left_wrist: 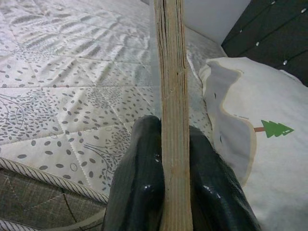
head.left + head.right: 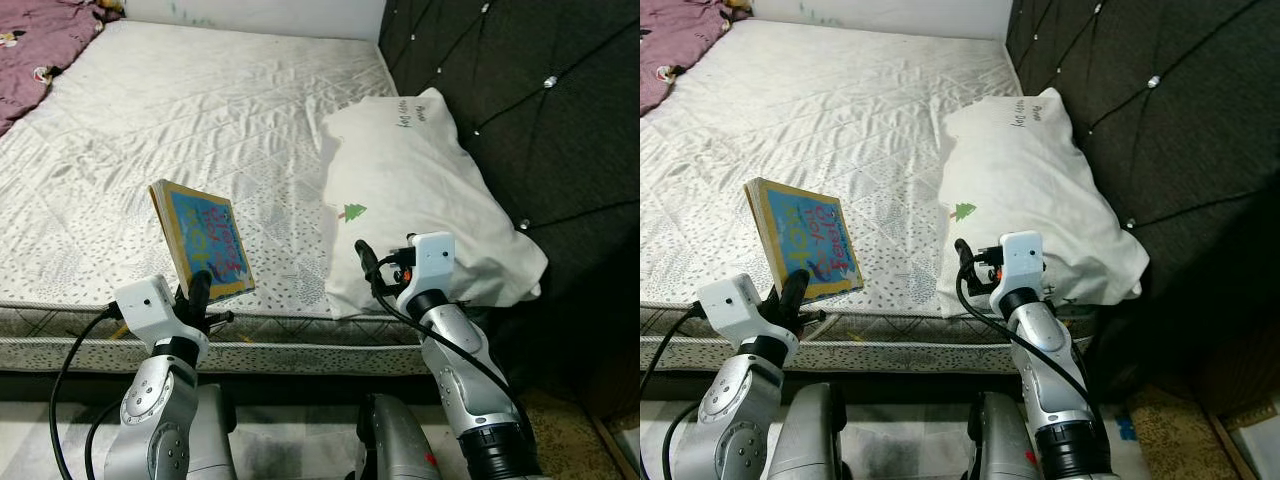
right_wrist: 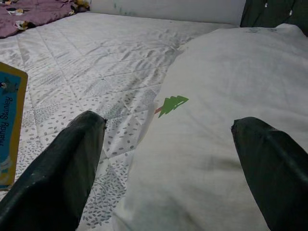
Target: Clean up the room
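Bed: white quilted mattress w/ grey leaf print; dark tufted headboard on robot's right.
Book: blue cover, yellow border, thick board pages. Held upright, tilted, above mattress front edge, left of pillow.
L gripper: fingers clamped on book's lower edge, one each side.
R gripper: fingers spread wide, nothing held; hovers at pillow's front-left corner, near bed edge.
Pillow: white, small green tree print, lettering near top; lies against headboard.
Purple blanket: far left corner of bed, well apart from book.
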`<state>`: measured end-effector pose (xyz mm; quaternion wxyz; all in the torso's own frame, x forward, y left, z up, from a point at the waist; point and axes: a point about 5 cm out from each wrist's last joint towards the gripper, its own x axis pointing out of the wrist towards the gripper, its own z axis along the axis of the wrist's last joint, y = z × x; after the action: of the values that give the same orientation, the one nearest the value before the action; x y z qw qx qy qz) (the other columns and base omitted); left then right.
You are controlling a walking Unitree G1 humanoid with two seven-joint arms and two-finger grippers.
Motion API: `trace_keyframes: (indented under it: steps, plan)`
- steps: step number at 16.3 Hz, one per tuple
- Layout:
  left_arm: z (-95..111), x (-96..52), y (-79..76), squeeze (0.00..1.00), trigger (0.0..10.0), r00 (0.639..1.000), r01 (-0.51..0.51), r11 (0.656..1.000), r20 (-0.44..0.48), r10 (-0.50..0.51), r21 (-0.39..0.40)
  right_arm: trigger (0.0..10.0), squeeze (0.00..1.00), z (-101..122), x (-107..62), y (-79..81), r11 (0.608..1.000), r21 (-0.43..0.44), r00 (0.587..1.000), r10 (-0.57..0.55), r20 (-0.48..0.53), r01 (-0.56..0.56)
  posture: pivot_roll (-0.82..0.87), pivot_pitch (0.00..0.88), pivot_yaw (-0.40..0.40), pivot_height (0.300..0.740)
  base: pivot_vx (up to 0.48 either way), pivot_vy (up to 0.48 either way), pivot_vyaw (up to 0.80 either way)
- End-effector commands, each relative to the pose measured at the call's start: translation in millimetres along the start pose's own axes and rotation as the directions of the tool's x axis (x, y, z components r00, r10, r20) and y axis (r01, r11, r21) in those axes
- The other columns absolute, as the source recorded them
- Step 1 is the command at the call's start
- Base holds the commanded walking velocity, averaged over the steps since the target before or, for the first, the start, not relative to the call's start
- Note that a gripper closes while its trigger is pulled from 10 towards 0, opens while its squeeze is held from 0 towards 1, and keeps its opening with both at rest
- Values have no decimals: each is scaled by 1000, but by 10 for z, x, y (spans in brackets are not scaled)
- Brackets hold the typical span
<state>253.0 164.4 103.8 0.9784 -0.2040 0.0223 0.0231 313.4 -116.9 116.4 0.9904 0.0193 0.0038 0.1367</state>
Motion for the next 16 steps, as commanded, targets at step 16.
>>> trace_keyframes:
  steps: [16]
  plan:
    - [-59,504,-113,0,10000,989,-11,981,-149,-18,-192,10000,0,27,-124,-223,998,-52,1000,-23,-7,23,-35,115,-110,532,0,0,0]
